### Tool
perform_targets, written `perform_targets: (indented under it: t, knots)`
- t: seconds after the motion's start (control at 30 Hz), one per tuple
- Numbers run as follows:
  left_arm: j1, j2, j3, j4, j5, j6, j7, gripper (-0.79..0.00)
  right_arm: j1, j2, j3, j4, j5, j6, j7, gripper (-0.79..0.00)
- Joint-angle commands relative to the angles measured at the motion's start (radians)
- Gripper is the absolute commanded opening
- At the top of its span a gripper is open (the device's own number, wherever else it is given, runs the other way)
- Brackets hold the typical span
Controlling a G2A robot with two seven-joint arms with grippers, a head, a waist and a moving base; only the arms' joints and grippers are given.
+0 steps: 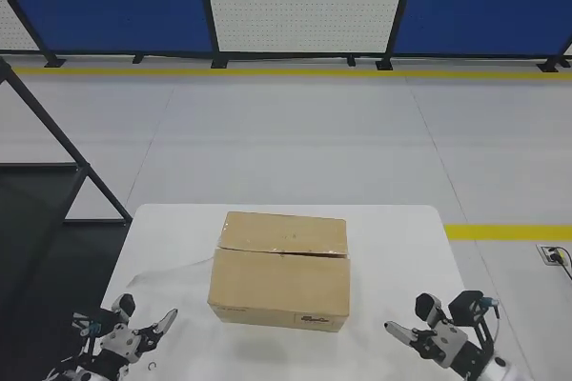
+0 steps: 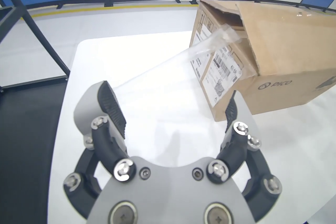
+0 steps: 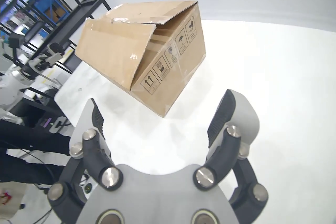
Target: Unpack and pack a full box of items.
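A brown cardboard box stands in the middle of the white table, its top flaps folded down and slightly ajar. A strip of clear tape hangs loose from one flap on the box. My left gripper is open near the table's front left corner, apart from the box; its own view shows nothing between the fingers of the left gripper. At the front right, my right gripper is open too and apart from the box, with nothing in the right gripper.
Bare tabletop surrounds the box on all sides. A black metal frame stands off the table's left edge. Blue and white partition panels line the far side of the floor.
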Motion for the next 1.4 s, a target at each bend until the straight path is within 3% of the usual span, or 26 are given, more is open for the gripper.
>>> perform_targets:
  t: [0.0,0.2,0.27,0.37,0.43,0.83,1.07,1.37]
  knots:
    - [-0.034,0.002,0.004,0.006,-0.054,-0.030,-0.048,0.000,0.073,0.001,-0.033,0.041,0.121,0.003,0.057,0.000]
    - [-0.125,0.012,-0.013,0.011,-0.242,-0.119,-0.215,0.000,0.276,-0.001,-0.112,0.203,0.425,0.053,0.198,0.000]
    - [-0.149,0.015,-0.014,0.010,-0.306,-0.136,-0.264,0.000,0.332,-0.005,-0.139,0.270,0.576,0.133,0.228,0.000]
    - [-0.182,0.019,-0.012,0.017,-0.436,-0.147,-0.356,0.000,0.401,-0.009,-0.167,0.336,0.698,0.174,0.280,0.000]
    - [-0.199,0.024,-0.017,0.017,-0.466,-0.147,-0.415,0.000,0.412,-0.008,-0.171,0.342,0.695,0.171,0.292,0.000]
    - [-0.203,0.023,-0.004,0.024,-0.503,-0.131,-0.412,0.000,0.400,-0.011,-0.191,0.347,0.724,0.140,0.280,0.000]
    - [-0.266,0.031,0.016,0.059,-0.644,-0.133,-0.517,0.000,0.473,-0.016,-0.260,0.409,0.676,0.054,0.269,0.000]
    - [-0.308,0.043,0.021,0.112,-0.751,-0.128,-0.608,0.000,0.574,-0.024,-0.336,0.522,0.647,0.063,0.266,0.000]
